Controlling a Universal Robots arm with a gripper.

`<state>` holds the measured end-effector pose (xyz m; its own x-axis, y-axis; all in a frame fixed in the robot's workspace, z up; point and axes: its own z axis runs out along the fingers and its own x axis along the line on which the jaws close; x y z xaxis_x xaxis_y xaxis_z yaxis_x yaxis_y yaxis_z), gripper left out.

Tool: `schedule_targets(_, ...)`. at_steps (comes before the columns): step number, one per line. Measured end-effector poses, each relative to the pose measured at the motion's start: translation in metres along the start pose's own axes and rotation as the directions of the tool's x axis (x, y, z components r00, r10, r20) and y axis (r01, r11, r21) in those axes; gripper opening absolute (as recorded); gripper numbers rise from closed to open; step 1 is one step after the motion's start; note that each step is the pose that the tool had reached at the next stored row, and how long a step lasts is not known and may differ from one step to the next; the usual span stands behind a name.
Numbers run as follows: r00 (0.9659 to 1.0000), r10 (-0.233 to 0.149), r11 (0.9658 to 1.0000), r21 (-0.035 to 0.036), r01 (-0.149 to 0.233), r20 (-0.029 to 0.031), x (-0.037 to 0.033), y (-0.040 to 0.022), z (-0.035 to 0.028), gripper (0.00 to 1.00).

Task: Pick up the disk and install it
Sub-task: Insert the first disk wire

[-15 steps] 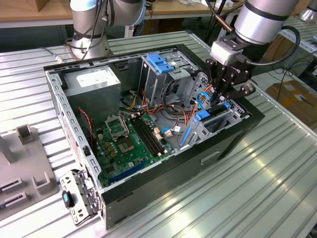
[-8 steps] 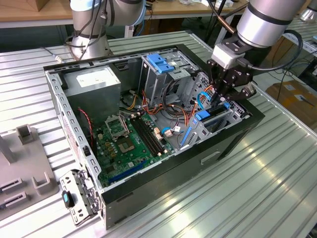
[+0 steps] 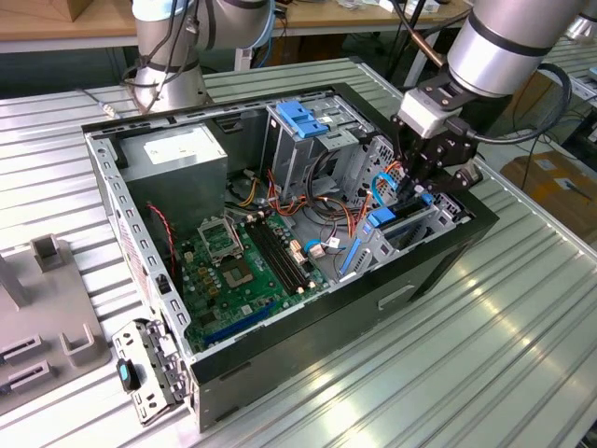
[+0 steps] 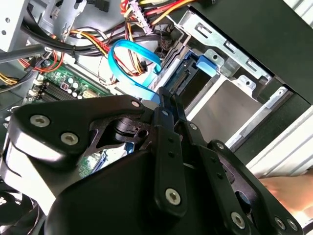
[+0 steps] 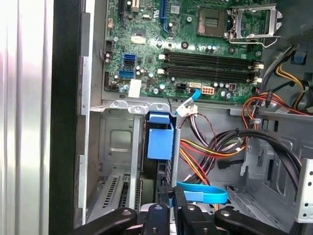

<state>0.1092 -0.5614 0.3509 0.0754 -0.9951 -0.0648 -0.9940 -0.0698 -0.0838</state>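
Observation:
The disk (image 3: 387, 222) stands on edge in the drive bay at the front corner of the open computer case (image 3: 308, 327), on the exterior view's right. Its bright blue carrier frame (image 5: 160, 142) runs edge-on from the bay's metal rails toward my fingers. The second wrist view shows the blue frame end (image 4: 198, 66) beside a silver-grey plate. My gripper (image 3: 422, 191) reaches down into the case from above. Its black fingers (image 4: 165, 110) are shut on the disk's near edge, and the gripper (image 5: 171, 195) holds that thin edge between its tips.
A grey drive cage with a blue latch (image 3: 303, 117) stands behind the bay. Loose cables, among them a blue ribbon (image 5: 203, 195) and orange-red wires (image 5: 195, 156), hang close to the gripper. The motherboard (image 3: 247, 271) lies deeper in. A second robot base (image 3: 168, 56) stands behind the case.

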Motion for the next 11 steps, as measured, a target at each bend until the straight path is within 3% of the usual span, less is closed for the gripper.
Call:
schedule_targets(1, 1.0000, 0.000, 1.0000, 0.0021, 0.000, 0.0034, 0.0008, 0.0004, 0.0001, 0.16)
schedule_targets(5, 1.0000, 0.000, 1.0000, 0.0052, 0.000, 0.0053, 0.0047, 0.0013, 0.0010, 0.16)
schedule_targets(11, 1.0000, 0.000, 1.0000, 0.0073, 0.000, 0.0069, 0.0051, 0.0018, 0.0025, 0.16)
